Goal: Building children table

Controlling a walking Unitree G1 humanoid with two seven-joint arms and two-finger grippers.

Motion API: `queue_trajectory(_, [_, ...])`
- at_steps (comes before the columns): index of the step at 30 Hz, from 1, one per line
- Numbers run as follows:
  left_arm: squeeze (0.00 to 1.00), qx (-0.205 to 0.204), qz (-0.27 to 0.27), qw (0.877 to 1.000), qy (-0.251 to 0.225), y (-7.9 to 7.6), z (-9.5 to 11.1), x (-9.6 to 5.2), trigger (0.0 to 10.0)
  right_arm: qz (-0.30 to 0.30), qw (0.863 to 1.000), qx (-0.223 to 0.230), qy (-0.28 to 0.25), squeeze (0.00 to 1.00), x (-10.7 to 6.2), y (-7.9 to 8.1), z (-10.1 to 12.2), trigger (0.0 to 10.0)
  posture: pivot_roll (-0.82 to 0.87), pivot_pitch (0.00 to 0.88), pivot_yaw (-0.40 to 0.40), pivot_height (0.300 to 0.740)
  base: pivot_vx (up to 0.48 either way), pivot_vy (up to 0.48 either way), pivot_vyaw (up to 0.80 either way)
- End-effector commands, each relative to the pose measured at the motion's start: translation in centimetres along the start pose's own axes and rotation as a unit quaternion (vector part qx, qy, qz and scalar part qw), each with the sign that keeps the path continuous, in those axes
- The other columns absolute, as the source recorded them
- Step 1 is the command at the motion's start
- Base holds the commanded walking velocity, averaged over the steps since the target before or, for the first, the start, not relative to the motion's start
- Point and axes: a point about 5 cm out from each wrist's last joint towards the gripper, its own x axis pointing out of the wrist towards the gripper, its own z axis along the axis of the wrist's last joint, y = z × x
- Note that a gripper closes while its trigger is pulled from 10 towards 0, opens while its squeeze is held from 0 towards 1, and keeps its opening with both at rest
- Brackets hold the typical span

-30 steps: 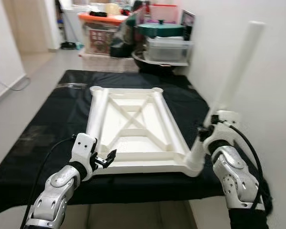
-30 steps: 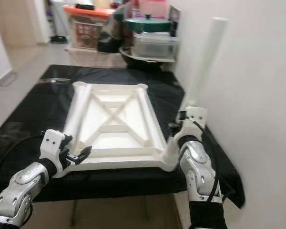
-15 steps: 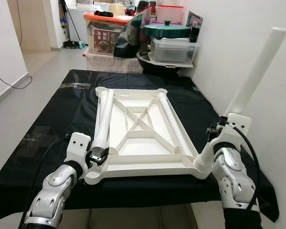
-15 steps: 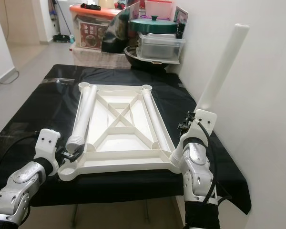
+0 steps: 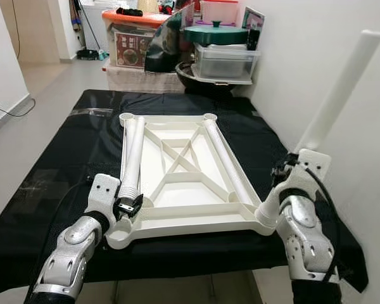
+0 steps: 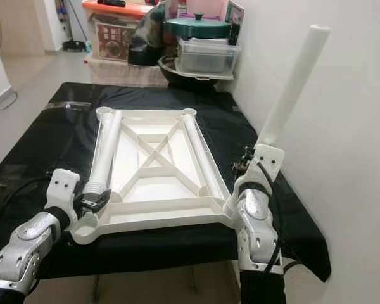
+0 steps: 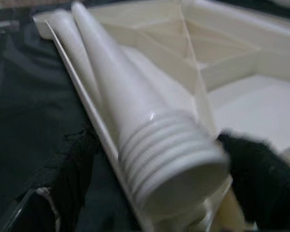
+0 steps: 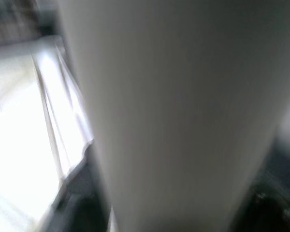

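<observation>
A black-covered table (image 5: pixel 63 164) carries the white, upturned tabletop (image 5: pixel 177 180).

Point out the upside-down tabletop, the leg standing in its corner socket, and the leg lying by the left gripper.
tabletop (image 5: pixel 177 166): left eye view, central cross rib.
standing leg (image 5: pixel 339 95): left eye view, mid shaft.
lying leg (image 5: pixel 133 155): left eye view, mid shaft.
left gripper (image 5: pixel 129 208): left eye view, at the lying leg's threaded end.

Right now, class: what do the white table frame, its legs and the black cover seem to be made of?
Table frame: apparently moulded plastic, matte cream, with cast ribs.
Leg at the left pincer: likely the same plastic, smooth, with a moulded screw thread.
Black cover: thin sheet, slightly glossy, wrinkled; plastic or coated cloth.
</observation>
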Motion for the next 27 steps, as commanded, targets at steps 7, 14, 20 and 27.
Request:
queue_trajectory(7, [0.00, 0.004, -0.003, 1.000, 0.008, -0.2, -0.3, 0.2, 10.0, 0.025, 0.999, 0.027, -0.028, 1.00, -0.4, 0.4, 2.6, 10.0, 0.02, 0.000, -0.085, 0.740, 0.000, 0.000, 0.00])
queue_trajectory(14, [0.00, 0.004, -0.004, 1.000, 0.008, -0.2, -0.3, 0.2, 10.0, 0.066, 0.993, 0.047, -0.081, 1.00, -0.8, 0.2, 5.5, 10.0, 0.01, 0.000, -0.081, 0.740, 0.000, 0.000, 0.00])
queue_trajectory(20, [0.00, 0.004, -0.006, 1.000, 0.008, -0.2, -0.3, 0.3, 10.0, 0.082, 0.990, 0.048, -0.103, 1.00, -0.5, -0.5, 7.0, 10.0, 0.00, 0.000, -0.076, 0.740, 0.000, 0.000, 0.00])
queue_trajectory(27, [0.00, 0.004, -0.011, 1.000, 0.008, -0.3, -0.4, 0.5, 10.0, 0.124, 0.984, 0.031, -0.125, 1.00, 0.7, -2.1, 9.2, 10.0, -0.01, 0.000, -0.071, 0.740, 0.000, 0.000, 0.00])
